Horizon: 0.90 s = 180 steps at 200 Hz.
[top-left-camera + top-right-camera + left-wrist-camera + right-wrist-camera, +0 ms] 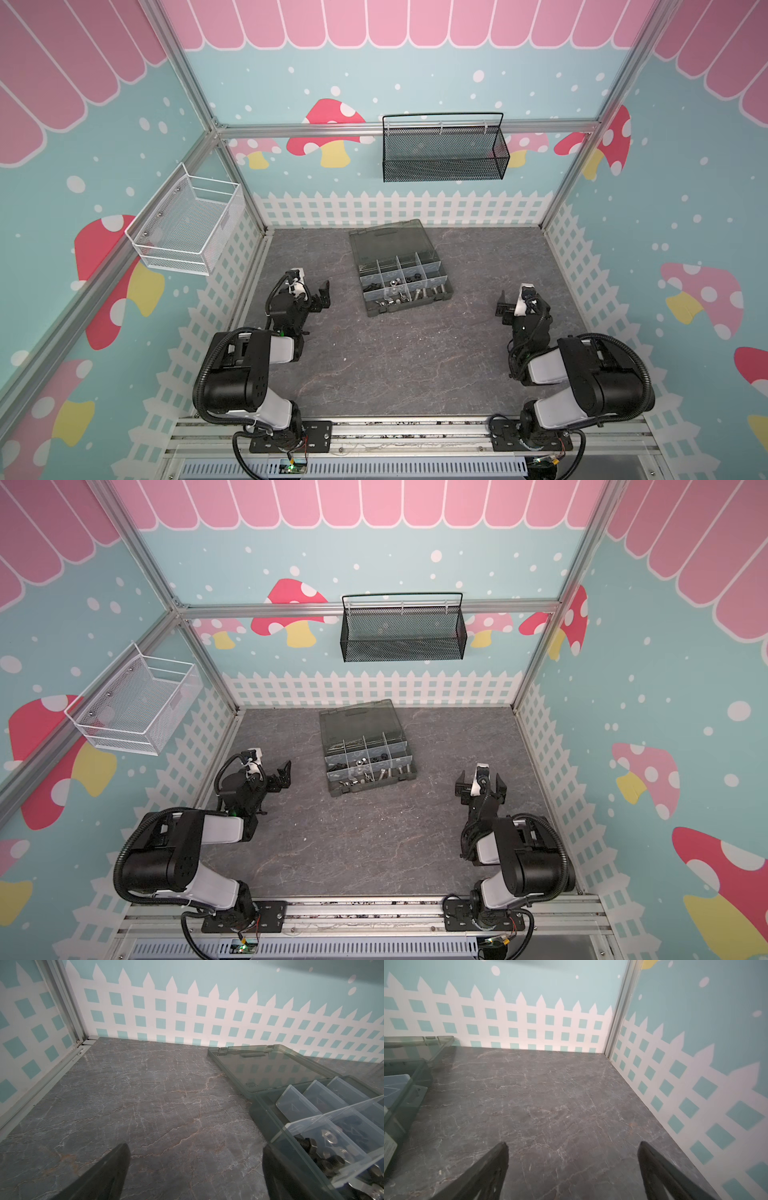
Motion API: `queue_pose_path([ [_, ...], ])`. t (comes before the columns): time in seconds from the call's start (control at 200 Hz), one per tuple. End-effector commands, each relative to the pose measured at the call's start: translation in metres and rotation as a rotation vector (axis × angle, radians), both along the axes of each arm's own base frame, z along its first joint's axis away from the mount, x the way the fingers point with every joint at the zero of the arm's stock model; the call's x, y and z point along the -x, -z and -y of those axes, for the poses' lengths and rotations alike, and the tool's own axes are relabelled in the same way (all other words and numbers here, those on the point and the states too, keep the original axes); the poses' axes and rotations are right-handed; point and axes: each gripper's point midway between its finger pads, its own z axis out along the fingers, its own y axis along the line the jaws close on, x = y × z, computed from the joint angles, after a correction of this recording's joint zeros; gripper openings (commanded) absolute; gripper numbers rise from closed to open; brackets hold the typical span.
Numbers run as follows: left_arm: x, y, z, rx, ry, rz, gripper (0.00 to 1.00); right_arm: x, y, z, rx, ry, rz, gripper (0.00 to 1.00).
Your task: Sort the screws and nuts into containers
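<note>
Left of the grey translucent plastic organiser box [401, 276], the left gripper [322, 296] is hovering over bare grey marble-patterned tabletop [395, 365], its black fingers [108, 1172] standing wide apart with nothing between them. It is sitting near the box's left wall, and in the left wrist view one finger is showing just beside that wall, so a careless swing could be knocking the light case sideways.

At the box itself, the smoky hinged lid [388, 241] is lying flat behind the tray. The steel and black screws and nuts [395, 293] are sitting in the front row of clear-walled compartments [324, 1126], while the back row is looking nearly bare. Whether each front cell is holding one kind only is too small to tell, so this could be mixed stock waiting for sorting or a sort nearly closed out. The pieces are small, round and lying against each other; wide fingers reaching into a narrow cell are likely to be catching a thin divider, pinching two parts at once, or letting a nut roll off and drop onto the tabletop.

Right of the box, the right gripper [509, 305] is hanging well apart from it, fingers [481, 1174] spread and holding nothing. Reaching across from there, it risks meeting the other arm over the tray.
</note>
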Motion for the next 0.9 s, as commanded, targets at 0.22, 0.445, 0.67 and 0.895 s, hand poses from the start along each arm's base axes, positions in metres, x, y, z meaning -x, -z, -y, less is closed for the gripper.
queue_pose_path([
  [0.22,0.001,-0.001,0.004,-0.026,0.024,0.004,1.0,-0.012,-0.006,-0.036,0.036,-0.298,0.0,0.98],
  [0.445,0.002,-0.001,0.004,-0.026,0.024,0.002,1.0,-0.013,-0.005,-0.017,0.011,-0.18,-0.004,0.98],
  [0.67,0.001,-0.001,0.004,-0.026,0.024,0.004,1.0,-0.013,-0.005,-0.017,0.013,-0.18,-0.003,0.98],
  [0.895,0.001,-0.001,0.004,-0.027,0.023,0.004,1.0,-0.013,-0.005,-0.017,0.012,-0.18,-0.002,0.98],
])
